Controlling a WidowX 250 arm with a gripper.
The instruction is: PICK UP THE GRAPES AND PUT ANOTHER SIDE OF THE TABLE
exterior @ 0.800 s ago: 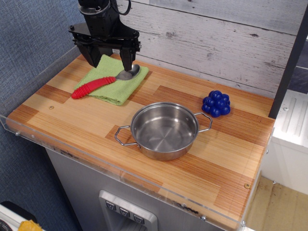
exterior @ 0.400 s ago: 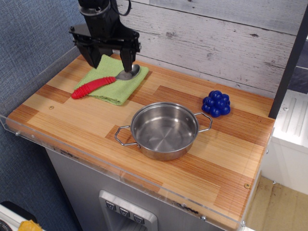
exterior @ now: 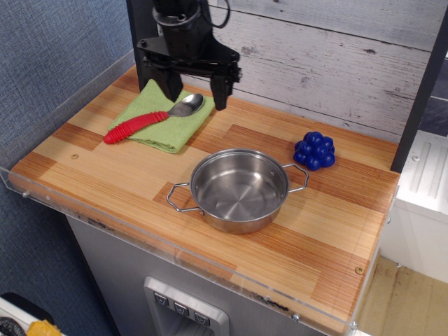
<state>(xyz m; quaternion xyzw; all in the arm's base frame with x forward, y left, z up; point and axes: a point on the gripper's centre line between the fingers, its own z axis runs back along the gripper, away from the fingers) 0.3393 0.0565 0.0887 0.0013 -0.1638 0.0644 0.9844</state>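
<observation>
The grapes (exterior: 315, 150), a small glossy deep-blue bunch, lie on the right rear part of the wooden table (exterior: 126, 175), right of the steel pot. My black gripper (exterior: 197, 89) hangs open and empty at the back of the table, above the right edge of the green cloth. It is well left of the grapes and apart from them.
A steel two-handled pot (exterior: 239, 189) stands mid-table between gripper and grapes. A green cloth (exterior: 164, 115) at the back left carries a spoon with a red handle (exterior: 150, 118). A clear acrylic rim (exterior: 175, 252) runs along the front and left edges.
My gripper has moved right along the back of the table, off the spoon's bowl. The grapes, pot, cloth and spoon have not moved.
</observation>
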